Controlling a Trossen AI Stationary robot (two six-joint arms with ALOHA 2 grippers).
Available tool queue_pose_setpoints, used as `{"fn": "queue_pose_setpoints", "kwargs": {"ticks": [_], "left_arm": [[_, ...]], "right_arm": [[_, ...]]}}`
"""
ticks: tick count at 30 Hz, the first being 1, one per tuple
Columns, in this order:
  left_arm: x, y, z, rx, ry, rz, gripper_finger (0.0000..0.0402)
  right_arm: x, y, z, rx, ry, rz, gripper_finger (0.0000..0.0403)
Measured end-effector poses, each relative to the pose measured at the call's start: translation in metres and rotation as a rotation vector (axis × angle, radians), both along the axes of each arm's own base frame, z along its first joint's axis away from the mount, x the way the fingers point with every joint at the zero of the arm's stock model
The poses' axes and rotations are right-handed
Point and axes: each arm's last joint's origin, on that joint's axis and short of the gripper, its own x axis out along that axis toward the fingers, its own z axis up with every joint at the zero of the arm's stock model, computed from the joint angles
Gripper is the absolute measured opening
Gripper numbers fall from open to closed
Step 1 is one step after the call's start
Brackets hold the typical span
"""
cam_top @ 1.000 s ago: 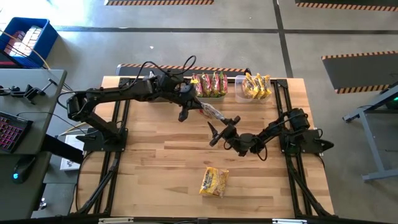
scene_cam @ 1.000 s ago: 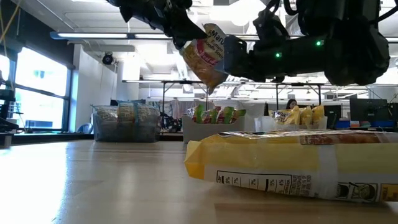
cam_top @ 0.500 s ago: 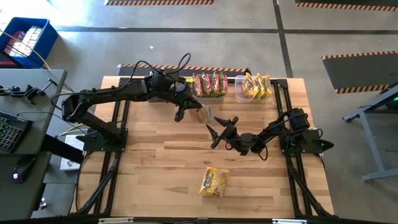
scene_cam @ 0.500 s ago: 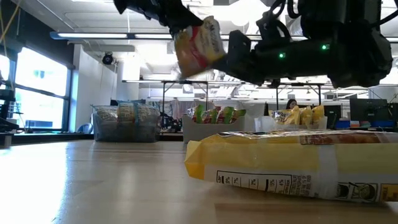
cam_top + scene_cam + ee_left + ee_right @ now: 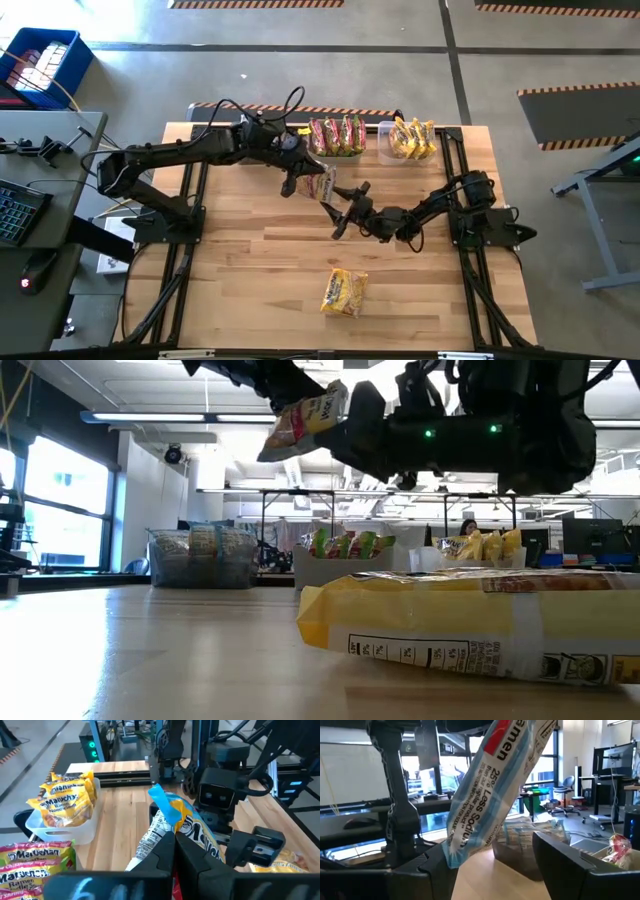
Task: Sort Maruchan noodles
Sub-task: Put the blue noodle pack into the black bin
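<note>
Presently, findings as observed:

Step in hand: a mid-air handover.

Left pincer (image 5: 303, 185): pressed together on one edge of a noodle packet (image 5: 321, 183), holding it clear above the desk (image 5: 250, 260), just short of the middle bin (image 5: 337, 152).

Held packet: mainly white with red and blue print; it hangs tilted from the grip in the low view (image 5: 303, 420), touching nothing below.

Right pincer (image 5: 343, 208): fingers part open, the packet's end between them, pointed at the held packet. In the right wrist view the packet (image 5: 492, 780) hangs between the two open fingers (image 5: 572, 865), but contact cannot be confirmed.

Middle bin: holds green and pink packets standing on edge.

Neighbouring bin (image 5: 409, 150): beside the middle bin, holds yellow packets.

Third bin (image 5: 200, 558): seen in the low view and the right wrist view, beside the middle bin on the other side, with silvery packets.

Loose packet (image 5: 344, 292): yellow, flat on the desk, well apart from the middle bin, at the near side.

Next move, in my judgement: the right pincer closes on the packet's free end before the left lets go. The loose packet remains unsorted.
</note>
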Motion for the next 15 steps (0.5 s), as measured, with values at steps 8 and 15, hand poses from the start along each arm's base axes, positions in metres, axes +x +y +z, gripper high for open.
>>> {"fn": "queue_pose_setpoints", "kwargs": {"ticks": [8, 15], "left_arm": [[-0.0006, 0.0039, -0.0004, 0.021, 0.006, 0.052, 0.0], [-0.0033, 0.0098, -0.0004, 0.025, 0.015, 0.097, 0.0]], "right_arm": [[-0.0009, 0.0059, 0.0003, 0.033, -0.02, 0.02, 0.0236], [-0.0005, 0.0067, 0.0005, 0.11, -0.067, 0.072, 0.0236]]}}
